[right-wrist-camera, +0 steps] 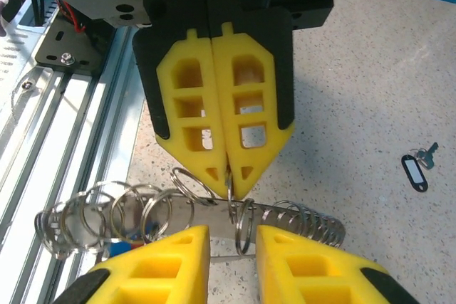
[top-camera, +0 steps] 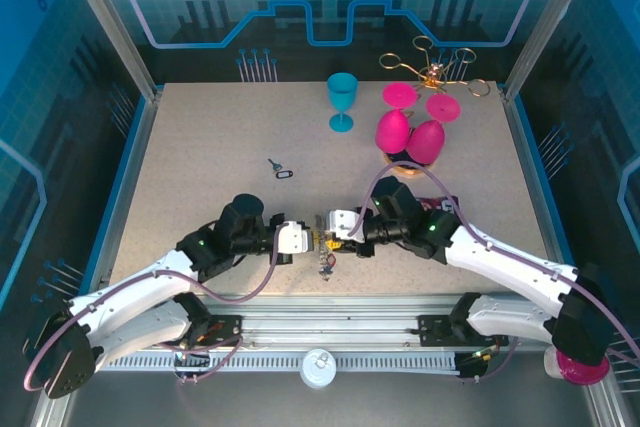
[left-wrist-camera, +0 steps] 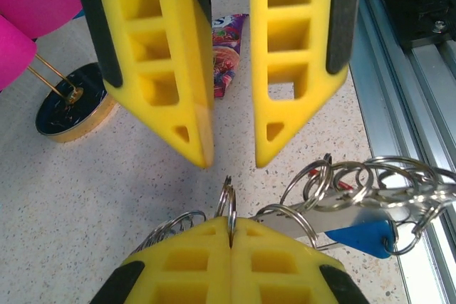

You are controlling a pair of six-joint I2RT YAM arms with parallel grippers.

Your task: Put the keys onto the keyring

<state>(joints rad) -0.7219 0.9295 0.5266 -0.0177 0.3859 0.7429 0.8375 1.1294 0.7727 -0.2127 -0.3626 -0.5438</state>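
The keyring (left-wrist-camera: 356, 183) is a string of silver rings on a flat metal strip, with a blue tag (left-wrist-camera: 360, 236), held in the air above the table's front middle. My left gripper (left-wrist-camera: 230, 222) is shut on one upright ring (left-wrist-camera: 228, 201) of it. Facing it tip to tip, my right gripper (right-wrist-camera: 233, 236) is open, with another ring (right-wrist-camera: 244, 224) standing in the gap between its fingers, touching neither. In the top view the left gripper (top-camera: 316, 240) and right gripper (top-camera: 334, 237) meet at the table's front middle. One of the keys (top-camera: 281, 171), with a dark tag, lies alone on the table (right-wrist-camera: 417, 169).
A teal goblet (top-camera: 342, 99) stands at the back. Two pink goblets (top-camera: 408, 132) lie right of it, by a gold wire stand (top-camera: 435, 69). A gold-rimmed dark dish (left-wrist-camera: 70, 110) and a colourful packet (left-wrist-camera: 226, 51) lie behind the right arm. An aluminium rail (top-camera: 330, 332) runs along the front.
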